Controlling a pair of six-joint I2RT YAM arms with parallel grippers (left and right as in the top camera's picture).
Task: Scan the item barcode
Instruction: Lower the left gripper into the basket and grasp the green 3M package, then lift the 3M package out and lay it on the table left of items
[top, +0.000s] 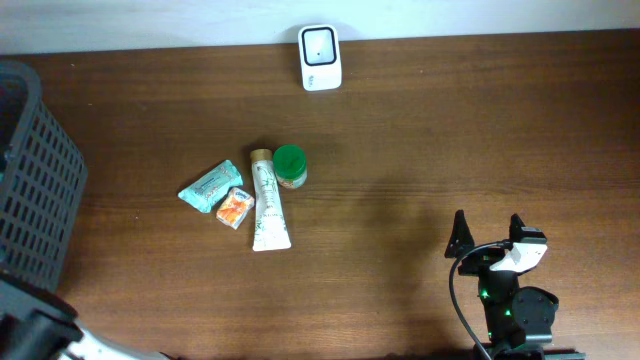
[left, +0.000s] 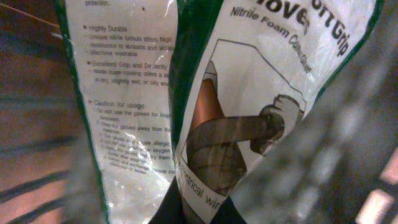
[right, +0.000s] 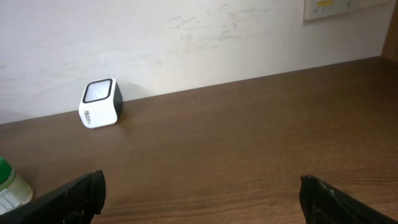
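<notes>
The left wrist view is filled by a glove package (left: 249, 93), clear plastic with a green and white printed card. My left gripper (left: 199, 214) is shut on the package's lower edge, and one dark finger (left: 166, 214) shows on each side of it. Blurred basket mesh (left: 348, 124) surrounds the package. From overhead this gripper and the package are hidden. The white barcode scanner (top: 320, 57) stands at the table's far edge and appears again as the scanner (right: 99, 102) by the wall. My right gripper (top: 487, 237) rests open near the front right, with nothing between the fingers of the gripper (right: 202, 196).
A dark mesh basket (top: 35, 170) stands at the left edge. Mid-table lie a teal packet (top: 211, 187), an orange packet (top: 235, 208), a white tube (top: 268, 205) and a green-lidded jar (top: 290, 166). Part of the left arm shows at the bottom left.
</notes>
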